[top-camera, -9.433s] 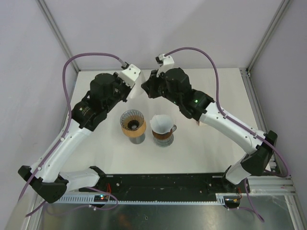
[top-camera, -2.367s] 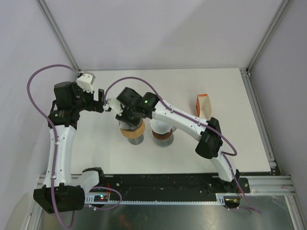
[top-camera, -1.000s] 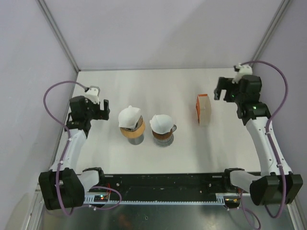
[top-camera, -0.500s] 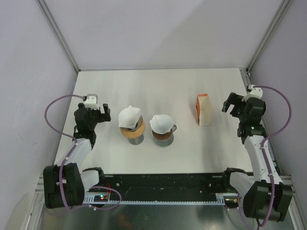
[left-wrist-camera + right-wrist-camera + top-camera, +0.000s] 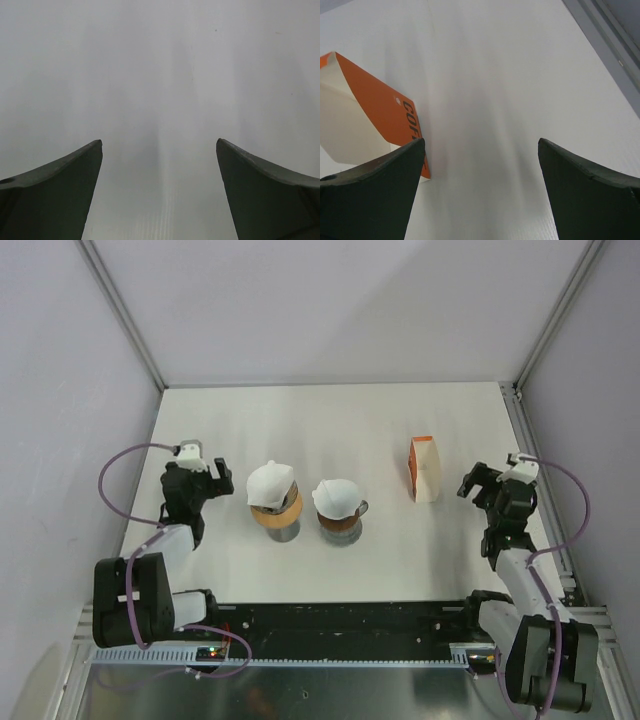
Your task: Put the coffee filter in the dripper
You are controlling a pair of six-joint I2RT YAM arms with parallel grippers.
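Capping both drippers (image 5: pixel 279 519), white filters (image 5: pixel 270 483), left fingers (image 5: pixel 55 195) apart and empty beside them, right fingers (image 5: pixel 375 185) apart and empty near orange box (image 5: pixel 424 468), all on counter (image 5: pixel 350 420).

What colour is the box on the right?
The box is orange, white inside; clearest from the right wrist.

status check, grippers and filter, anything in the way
Left gripper open, empty, off to the left. Right gripper open, empty, near the orange box. A white filter tops the left dripper, another the right dripper. Nothing in the way.
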